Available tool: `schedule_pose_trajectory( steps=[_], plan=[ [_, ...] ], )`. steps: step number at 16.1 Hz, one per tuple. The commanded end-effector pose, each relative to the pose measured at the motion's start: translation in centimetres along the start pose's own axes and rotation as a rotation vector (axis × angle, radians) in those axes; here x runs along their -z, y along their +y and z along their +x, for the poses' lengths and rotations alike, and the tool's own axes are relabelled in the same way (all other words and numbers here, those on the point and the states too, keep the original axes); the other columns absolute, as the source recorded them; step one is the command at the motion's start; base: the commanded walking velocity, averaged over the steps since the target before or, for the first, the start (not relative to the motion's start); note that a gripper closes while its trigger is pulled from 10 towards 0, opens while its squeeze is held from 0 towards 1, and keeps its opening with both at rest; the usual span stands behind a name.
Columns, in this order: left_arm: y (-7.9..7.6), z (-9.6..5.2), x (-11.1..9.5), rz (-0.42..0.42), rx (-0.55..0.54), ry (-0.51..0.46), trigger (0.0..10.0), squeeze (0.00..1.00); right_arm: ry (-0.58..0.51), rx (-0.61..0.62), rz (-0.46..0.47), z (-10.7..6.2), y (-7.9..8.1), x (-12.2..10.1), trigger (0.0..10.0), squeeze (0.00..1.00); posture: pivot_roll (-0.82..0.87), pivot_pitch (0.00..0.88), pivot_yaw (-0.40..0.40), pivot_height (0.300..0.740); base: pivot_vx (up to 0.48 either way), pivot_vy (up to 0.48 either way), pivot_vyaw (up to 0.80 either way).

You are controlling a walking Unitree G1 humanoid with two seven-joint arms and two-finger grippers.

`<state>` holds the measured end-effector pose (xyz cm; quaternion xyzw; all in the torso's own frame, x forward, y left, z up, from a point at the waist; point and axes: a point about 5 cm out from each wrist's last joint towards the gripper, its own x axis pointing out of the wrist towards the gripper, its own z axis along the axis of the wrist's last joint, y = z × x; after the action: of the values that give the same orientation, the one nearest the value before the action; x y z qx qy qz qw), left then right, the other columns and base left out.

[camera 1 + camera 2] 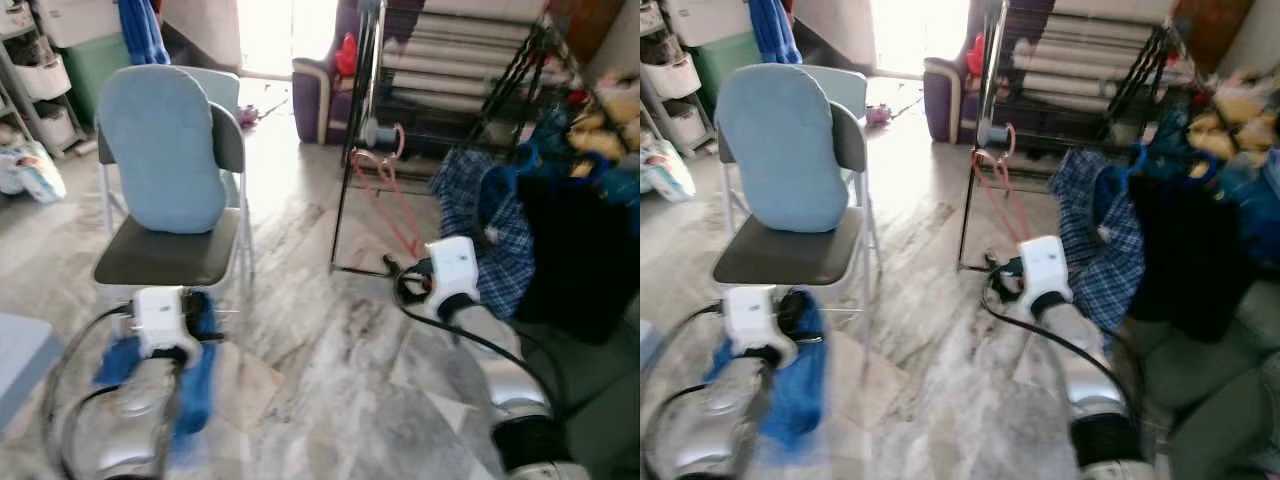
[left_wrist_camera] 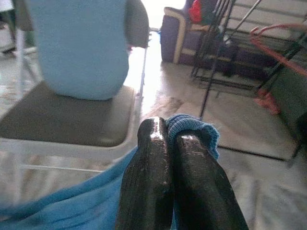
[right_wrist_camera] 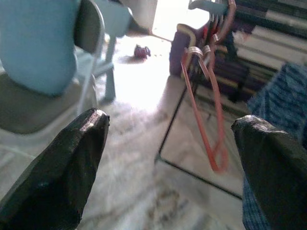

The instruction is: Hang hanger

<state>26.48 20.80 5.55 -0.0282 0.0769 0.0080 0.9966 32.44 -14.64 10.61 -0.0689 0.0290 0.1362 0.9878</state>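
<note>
Much of the head views is soft with blur, and the clothes heaped at my right run off the edge, so I can only make out a blue checked garment (image 1: 490,225) and something dark beside it. My left tool (image 2: 171,139) has its fingers pressed together on a fold of blue cloth (image 2: 192,125), which hangs down in front of the grey folding chair (image 1: 170,250) with its light blue cushion (image 1: 160,145). My right tool (image 3: 168,143) is spread wide and holds nothing, aimed at the red hanger (image 3: 211,96), which dangles by its hook from a bar of the black drying rack (image 1: 350,150) above the marble floor (image 1: 330,380).
</note>
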Motion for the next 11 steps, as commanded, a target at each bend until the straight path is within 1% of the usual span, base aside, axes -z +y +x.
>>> schedule_pose_trajectory(
  steps=[1,2,5,6,8,9,10,11],
  plan=[
    [0.0,-0.2,-0.3,0.005,0.016,-0.026,10.0,0.0,0.002,0.043,0.003,0.3,-0.7,0.2,10.0,0.0,-0.04,0.0,-0.027,0.736,0.0,0.0,0.0],
    [0.0,-0.3,0.0,0.023,0.022,-0.014,10.0,0.0,0.008,0.078,0.011,0.4,-1.1,0.6,10.0,0.0,-0.03,0.0,-0.01,0.736,0.0,0.0,0.0],
    [-0.3,-0.2,0.0,0.032,0.025,-0.014,10.0,0.0,0.001,0.122,0.039,0.4,-1.7,0.7,10.0,0.0,-0.05,0.0,0.028,0.736,0.0,0.0,0.0],
    [-0.3,-0.1,-0.1,0.032,0.022,-0.015,10.0,0.0,-0.002,0.121,0.038,0.4,-1.6,0.6,10.0,0.0,-0.06,0.0,0.038,0.736,0.0,0.0,-0.48],
    [-0.4,0.1,-0.2,0.029,0.036,-0.016,10.0,0.0,-0.023,0.117,0.046,0.7,-1.4,0.4,10.0,0.0,-0.07,0.0,0.04,0.736,0.0,0.0,0.0],
    [-0.7,0.3,0.0,0.027,0.045,-0.012,10.0,0.0,-0.019,0.119,0.057,0.6,-1.1,0.6,10.0,0.0,-0.08,0.0,0.016,0.736,0.0,0.0,0.0],
    [-0.9,0.4,0.1,0.024,0.052,-0.011,10.0,0.0,-0.009,0.13,0.074,0.5,-1.1,1.0,10.0,0.0,-0.08,0.0,0.016,0.736,0.0,0.0,0.0],
    [-1.0,0.5,0.3,0.011,0.049,-0.007,10.0,0.0,0.002,0.144,0.097,0.3,-1.1,1.4,10.0,0.0,-0.08,0.0,-0.009,0.736,0.0,0.0,0.0]
  ],
)
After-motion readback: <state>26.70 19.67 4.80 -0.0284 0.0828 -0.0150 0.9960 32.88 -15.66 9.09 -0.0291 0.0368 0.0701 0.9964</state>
